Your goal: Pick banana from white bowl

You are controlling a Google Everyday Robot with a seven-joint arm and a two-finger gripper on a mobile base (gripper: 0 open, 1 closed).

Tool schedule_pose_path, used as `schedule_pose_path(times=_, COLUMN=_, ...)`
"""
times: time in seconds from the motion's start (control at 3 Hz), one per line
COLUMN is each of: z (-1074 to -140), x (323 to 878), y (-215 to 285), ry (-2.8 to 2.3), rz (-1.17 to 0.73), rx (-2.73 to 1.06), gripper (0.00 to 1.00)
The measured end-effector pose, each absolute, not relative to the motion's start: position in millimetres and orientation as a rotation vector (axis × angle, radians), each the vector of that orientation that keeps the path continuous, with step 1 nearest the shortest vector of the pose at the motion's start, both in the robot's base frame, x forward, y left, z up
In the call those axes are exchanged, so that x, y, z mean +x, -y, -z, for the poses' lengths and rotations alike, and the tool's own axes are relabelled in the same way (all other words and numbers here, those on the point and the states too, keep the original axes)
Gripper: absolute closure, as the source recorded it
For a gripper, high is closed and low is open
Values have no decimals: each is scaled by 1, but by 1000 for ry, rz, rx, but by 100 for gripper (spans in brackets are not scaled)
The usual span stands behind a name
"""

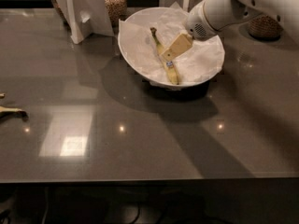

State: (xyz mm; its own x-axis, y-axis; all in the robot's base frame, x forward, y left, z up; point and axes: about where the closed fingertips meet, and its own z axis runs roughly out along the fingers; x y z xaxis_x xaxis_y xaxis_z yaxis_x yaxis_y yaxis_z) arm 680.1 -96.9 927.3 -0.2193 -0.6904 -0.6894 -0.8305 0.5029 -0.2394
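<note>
The banana lies in the white bowl, stem toward the back, blue sticker at mid-length. The bowl is lined with crumpled white paper and stands at the back centre of the grey table. My gripper reaches in from the upper right on a white arm. Its tan fingers hang right over the banana's middle, partly covering it.
A white folded stand and a jar of grains stand at the back left. A brown basket-like thing sits at the back right. A pale banana end with a dark tip pokes in at the left edge.
</note>
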Motion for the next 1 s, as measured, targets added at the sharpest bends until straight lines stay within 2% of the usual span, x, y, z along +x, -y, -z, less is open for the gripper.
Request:
schedule_pose_path(times=0.33, z=-908, x=684, y=79, ry=-1993, rz=-291, rx=-1262, gripper=42)
schedule_pose_path(times=0.67, z=-898, x=680, y=68, ry=-2010, rz=-317, rx=-1272, gripper=54)
schedule_pose_path(times=1.0, z=-892, x=674, y=67, ry=-2044, rz=-313, rx=-1270, gripper=51)
